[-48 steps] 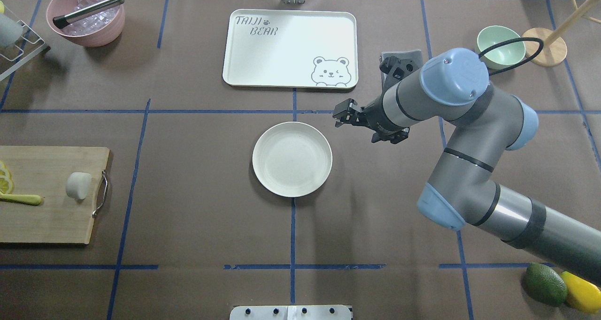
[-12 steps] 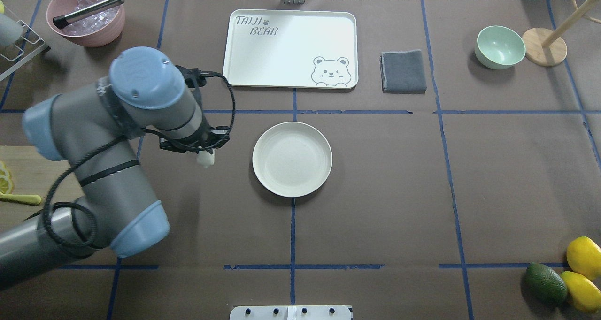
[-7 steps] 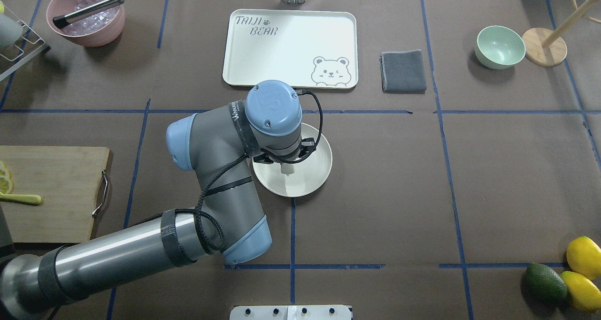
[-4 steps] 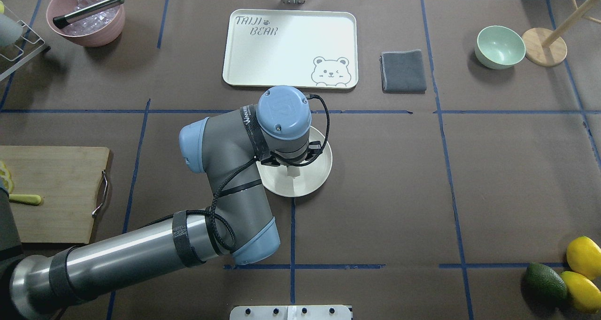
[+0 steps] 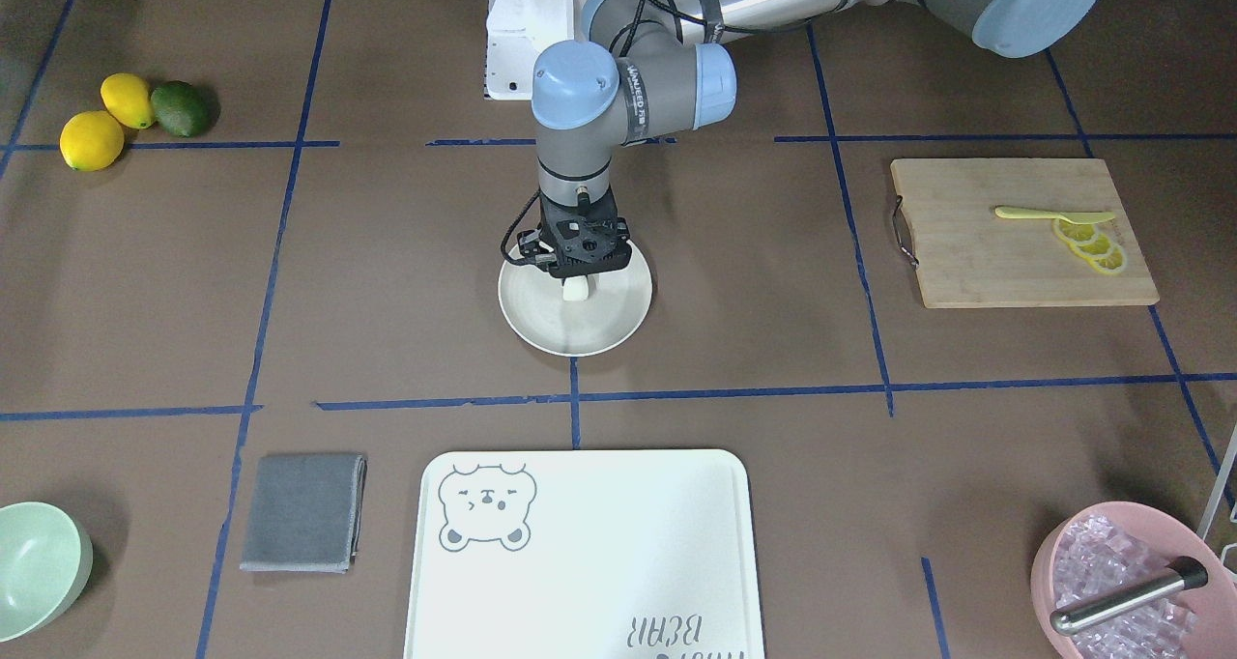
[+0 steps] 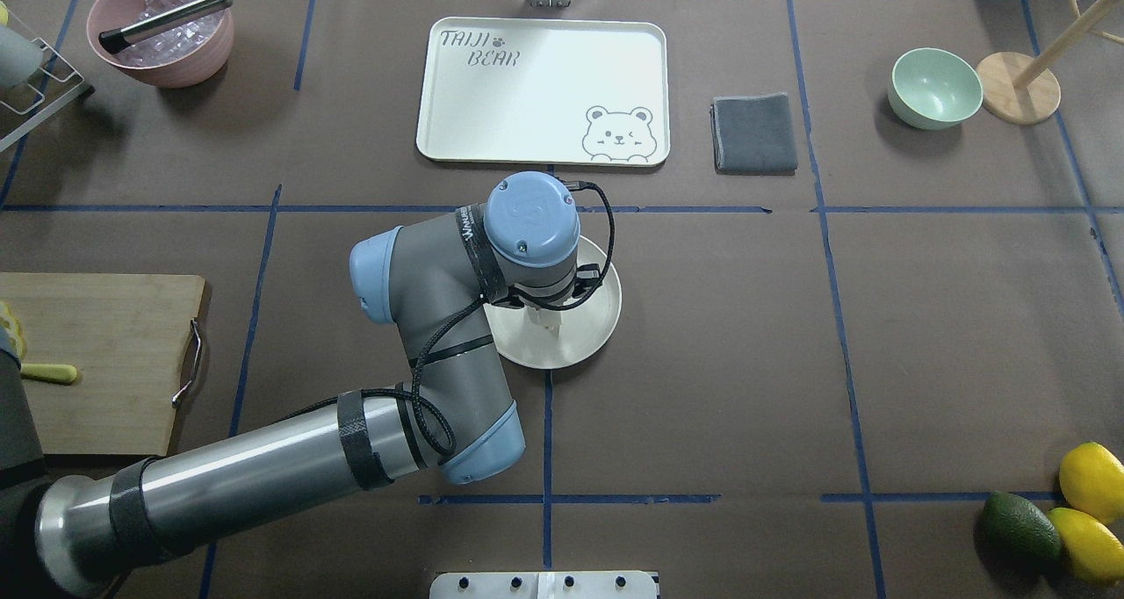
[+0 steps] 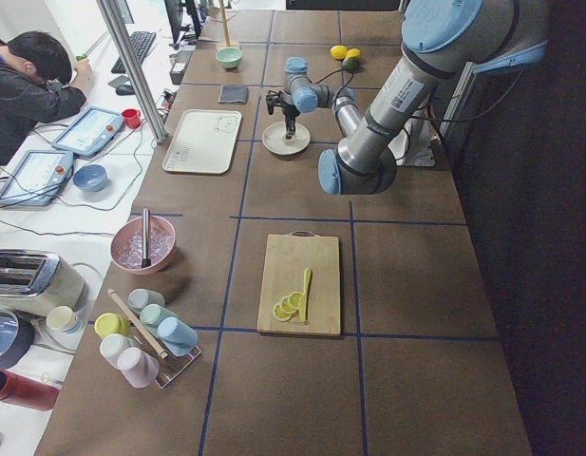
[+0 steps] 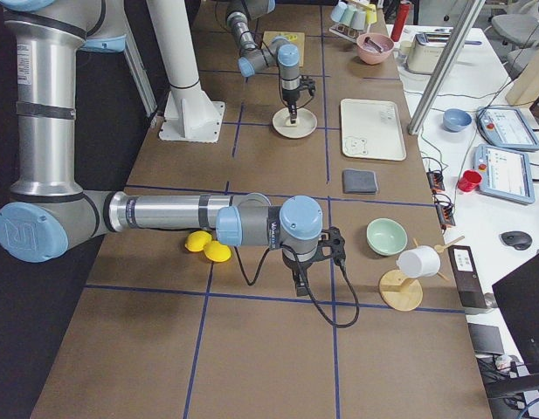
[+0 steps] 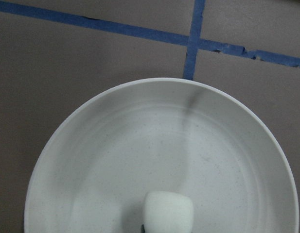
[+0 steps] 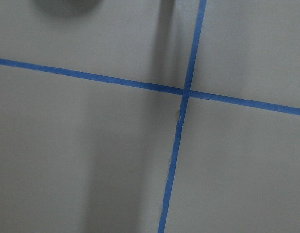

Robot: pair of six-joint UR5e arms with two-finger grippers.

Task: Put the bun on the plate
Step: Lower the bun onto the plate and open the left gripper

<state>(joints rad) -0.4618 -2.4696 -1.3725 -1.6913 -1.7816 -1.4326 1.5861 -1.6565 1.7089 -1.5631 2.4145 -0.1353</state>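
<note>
The small white bun sits between the fingers of my left gripper, which is shut on it. It hangs low over the near-robot half of the round cream plate in the table's middle. From overhead the bun peeks out below the wrist, inside the plate. The left wrist view looks down into the plate with the bun at the bottom edge; whether they touch I cannot tell. My right gripper shows only in the exterior right view, above bare table; I cannot tell its state.
Beyond the plate lie the bear-print tray, a grey cloth and a mint bowl. A cutting board with lemon slices is on my left. A pink ice bowl sits far left. A person sits beside the table.
The right arm has left the overhead view. The left arm carried the bun from the cutting board to over the plate, and in the last half second edged slightly right.
</note>
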